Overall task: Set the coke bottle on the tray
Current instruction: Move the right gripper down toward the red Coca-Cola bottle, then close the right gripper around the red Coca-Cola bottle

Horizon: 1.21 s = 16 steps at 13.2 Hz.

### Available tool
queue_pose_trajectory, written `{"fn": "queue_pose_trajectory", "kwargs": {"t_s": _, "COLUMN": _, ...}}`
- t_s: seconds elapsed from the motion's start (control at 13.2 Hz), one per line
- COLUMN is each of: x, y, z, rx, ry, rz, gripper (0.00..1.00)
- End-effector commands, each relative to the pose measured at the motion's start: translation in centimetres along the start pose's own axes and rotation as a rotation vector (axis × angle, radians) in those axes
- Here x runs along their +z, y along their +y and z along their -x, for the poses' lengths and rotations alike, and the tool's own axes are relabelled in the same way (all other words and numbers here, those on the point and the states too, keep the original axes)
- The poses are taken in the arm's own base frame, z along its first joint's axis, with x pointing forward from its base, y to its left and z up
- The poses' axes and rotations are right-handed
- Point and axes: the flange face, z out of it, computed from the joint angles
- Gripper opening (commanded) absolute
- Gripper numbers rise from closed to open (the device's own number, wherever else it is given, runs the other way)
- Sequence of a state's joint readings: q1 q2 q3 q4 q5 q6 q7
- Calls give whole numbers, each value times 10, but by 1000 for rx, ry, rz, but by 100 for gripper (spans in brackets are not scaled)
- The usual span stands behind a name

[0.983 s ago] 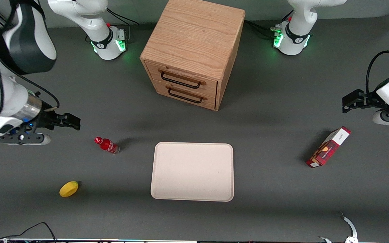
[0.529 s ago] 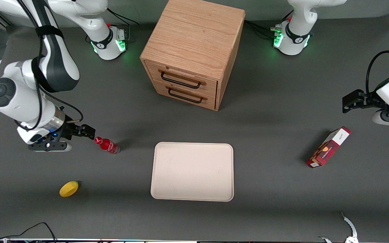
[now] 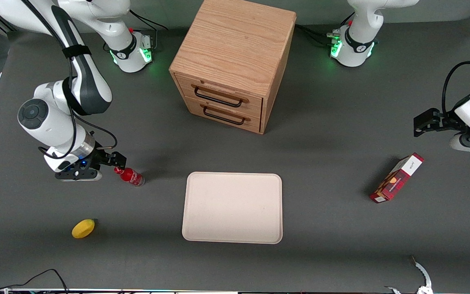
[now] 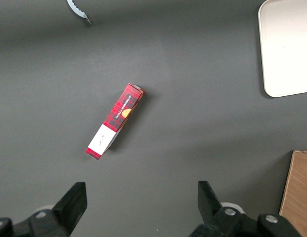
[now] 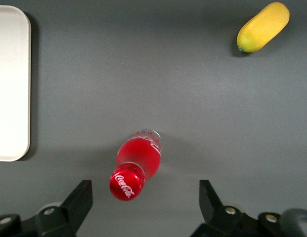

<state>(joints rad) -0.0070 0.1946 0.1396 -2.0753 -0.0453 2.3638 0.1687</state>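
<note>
grey table: spread end effector over coke bottle.

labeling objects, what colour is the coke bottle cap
Red with white script, clearest in the right wrist view: coke bottle.

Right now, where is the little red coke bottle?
The coke bottle stands on the table toward the working arm's end, beside the tray but not on it. The open pincer hovers at its cap.

Gripper hangs just above the coke bottle cap, bottle upright on the table beside the tray, toward the working arm's end.
</note>
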Motion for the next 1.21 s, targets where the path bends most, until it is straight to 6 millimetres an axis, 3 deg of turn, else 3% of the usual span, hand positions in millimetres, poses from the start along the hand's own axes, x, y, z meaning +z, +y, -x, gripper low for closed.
{"fn": "queue_pose_trajectory", "kwargs": {"t_s": 0.0, "x": 4, "y": 1, "z": 4, "rx": -31, "ry": 17, "rz": 3, "gripper": 90}}
{"fn": "queue_pose_trajectory", "kwargs": {"t_s": 0.3, "x": 9, "y": -3, "z": 7, "rx": -38, "ry": 19, "rz": 1, "gripper": 64}}
{"fn": "queue_pose_trajectory", "kwargs": {"t_s": 0.53, "x": 15, "y": -5, "z": 6, "rx": -38, "ry": 23, "rz": -2, "gripper": 56}}
{"fn": "queue_pose_trajectory", "kwargs": {"t_s": 0.68, "x": 18, "y": -5, "z": 6, "rx": -36, "ry": 22, "rz": -3, "gripper": 46}}
{"fn": "queue_pose_trajectory", "kwargs": {"t_s": 0.83, "x": 18, "y": -8, "z": 6, "rx": -34, "ry": 22, "rz": -4, "gripper": 20}}
{"fn": "queue_pose_trajectory", "kwargs": {"t_s": 0.91, "x": 18, "y": -8, "z": 6, "rx": -34, "ry": 21, "rz": -4, "gripper": 1}}
{"fn": "queue_pose_trajectory", "kwargs": {"t_s": 1.13, "x": 15, "y": -17, "z": 6, "rx": -49, "ry": 26, "rz": -10, "gripper": 0}}
